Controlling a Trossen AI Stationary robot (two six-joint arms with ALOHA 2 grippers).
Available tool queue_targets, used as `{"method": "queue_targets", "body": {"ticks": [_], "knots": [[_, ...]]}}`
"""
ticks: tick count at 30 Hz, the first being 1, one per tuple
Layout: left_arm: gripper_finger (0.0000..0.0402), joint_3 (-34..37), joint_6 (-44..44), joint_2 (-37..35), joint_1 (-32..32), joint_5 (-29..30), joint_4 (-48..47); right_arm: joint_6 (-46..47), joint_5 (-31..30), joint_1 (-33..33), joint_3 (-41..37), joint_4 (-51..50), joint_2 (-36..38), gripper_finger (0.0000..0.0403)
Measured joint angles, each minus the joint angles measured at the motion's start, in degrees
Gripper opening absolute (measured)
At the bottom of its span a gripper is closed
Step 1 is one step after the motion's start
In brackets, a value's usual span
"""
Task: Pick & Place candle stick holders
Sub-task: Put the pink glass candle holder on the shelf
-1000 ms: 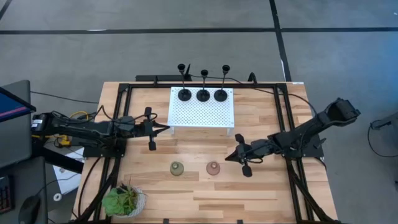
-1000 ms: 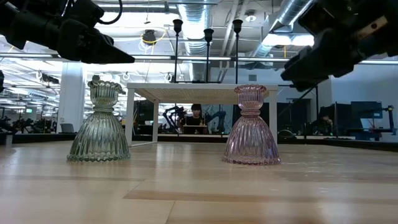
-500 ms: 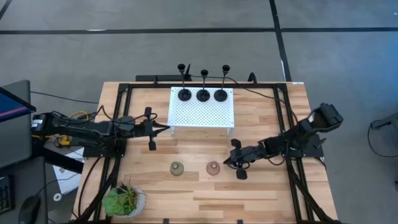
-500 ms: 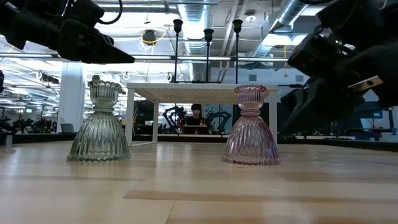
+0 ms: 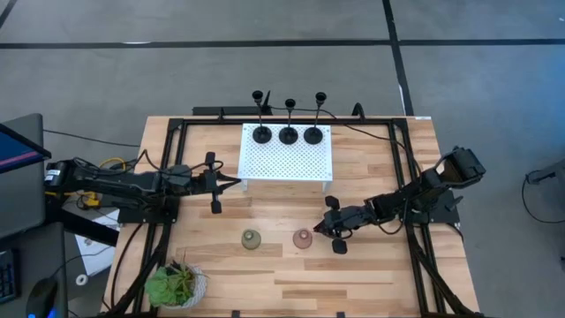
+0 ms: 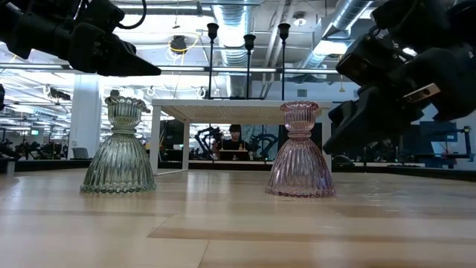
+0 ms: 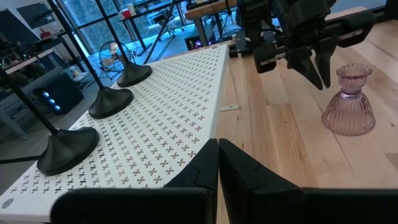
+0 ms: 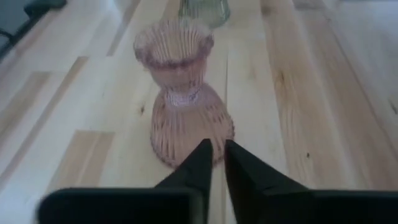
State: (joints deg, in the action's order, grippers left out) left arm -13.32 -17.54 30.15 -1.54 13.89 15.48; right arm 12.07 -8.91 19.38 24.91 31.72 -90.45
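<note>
Three slim black candle stick holders (image 5: 289, 134) stand on their disc bases at the far edge of a white perforated platform (image 5: 287, 163). A squat pink holder (image 5: 303, 238) and an olive-green one (image 5: 252, 239) stand upright on the wooden table nearer the front. My right gripper (image 5: 319, 231) hovers low just right of the pink holder (image 8: 183, 106), fingers slightly parted and pointing at it, a small gap between them. My left gripper (image 5: 237, 182) is shut and empty at the platform's left side (image 7: 217, 146).
A leafy potted plant (image 5: 175, 284) stands at the near left corner. A black frame (image 5: 168, 177) runs around the table's edges. Bare wood lies in front of the two squat holders and right of the platform.
My right gripper has moved toward the table's left and near edges and come down, closing in on the pink holder's right side. The holders have stayed in place.
</note>
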Motion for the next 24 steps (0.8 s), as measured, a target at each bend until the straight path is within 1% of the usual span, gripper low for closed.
{"method": "queue_targets", "body": {"ticks": [3, 6, 10, 13, 15, 17, 24], "knots": [[0.0012, 0.0, 0.0, 0.0, 0.0, 0.0, 0.0, 0.0, 0.0, 0.0, 0.0, 2.0, 0.0, 0.0075], [0.0012, 0.0, 0.0, 0.0, 0.0, 0.0, 0.0, 0.0, 1.5, 0.0, 0.0, 2.2, 0.0, 0.0131], [0.0012, 0.0, 0.0, 0.0, 0.0, 0.0, 0.0, 0.0, 1.5, 0.2, 0.0, 2.2, 0.0, 0.0211], [0.0012, 0.0, 0.0, 0.0, 0.0, 0.0, 0.0, 0.0, 1.5, 0.1, 0.0, 3.2, 0.0, 0.0259], [0.0012, 0.0, 0.0, 0.0, 0.0, 0.0, 0.0, 0.0, 1.4, 0.1, 0.0, 5.3, 0.0, 0.0277], [0.0012, 0.0, 0.0, 0.0, 0.0, 0.0, 0.0, 0.0, 1.4, 0.1, 0.2, 5.8, 0.0, 0.0285], [0.0012, 0.0, 0.0, 0.0, 0.0, 0.0, 0.0, 0.0, 1.4, 0.1, 1.3, 5.6, 0.0, 0.0285]]}}
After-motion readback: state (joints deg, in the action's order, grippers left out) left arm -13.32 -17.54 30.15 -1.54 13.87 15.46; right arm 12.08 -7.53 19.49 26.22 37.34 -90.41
